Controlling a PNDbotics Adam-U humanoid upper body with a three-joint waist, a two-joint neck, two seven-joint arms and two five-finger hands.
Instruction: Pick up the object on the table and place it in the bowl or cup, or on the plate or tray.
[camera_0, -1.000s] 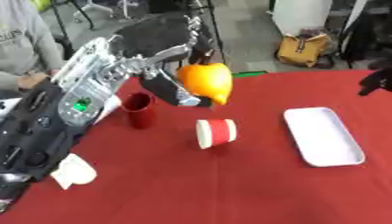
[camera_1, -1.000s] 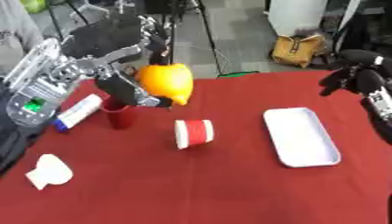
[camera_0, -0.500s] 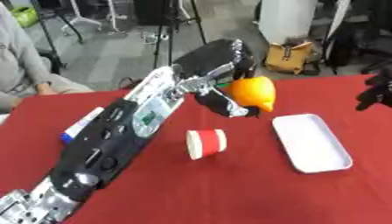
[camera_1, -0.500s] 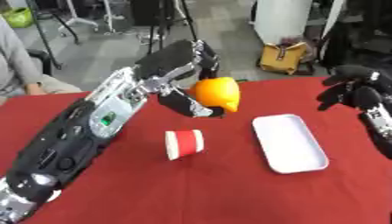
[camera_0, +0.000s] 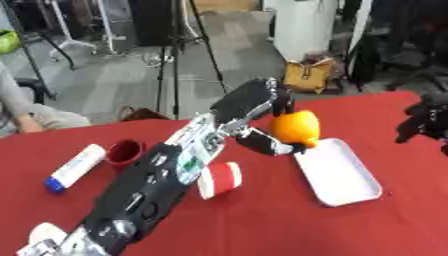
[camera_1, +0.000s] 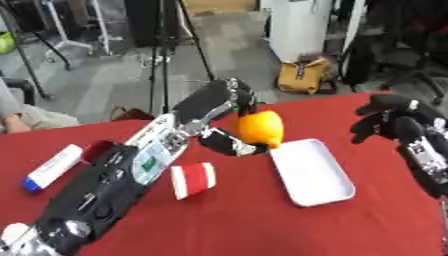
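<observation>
The left hand (camera_0: 254, 102) sits a little above the centre of the frame, its black fingers and thumb curled round a round orange fruit (camera_0: 295, 128), which hangs in the air just over the far-left corner of a white rectangular plastic tray (camera_0: 339, 173). The fruit is clear of the red tablecloth (camera_0: 262, 220) and, as far as can be seen, not resting on the tray. The tray lies flat at the centre right of the frame, its long side running toward the lower right.

The left arm runs from the hand down to the lower left corner, black with silver panels and a small green label. Beside the forearm, at the centre of the frame, a red-and-white paper cup (camera_0: 220, 179) lies on its side on the cloth. To the left, beyond the arm, a dark red cup (camera_0: 125, 152) stands upright, and further left a white tube with a blue cap (camera_0: 76, 166) lies flat. A white crumpled item (camera_0: 42, 233) shows at the lower left edge.

The right hand (camera_1: 391, 121) is raised at the right edge of the frame, above the table, its dark fingers curled and holding nothing.
</observation>
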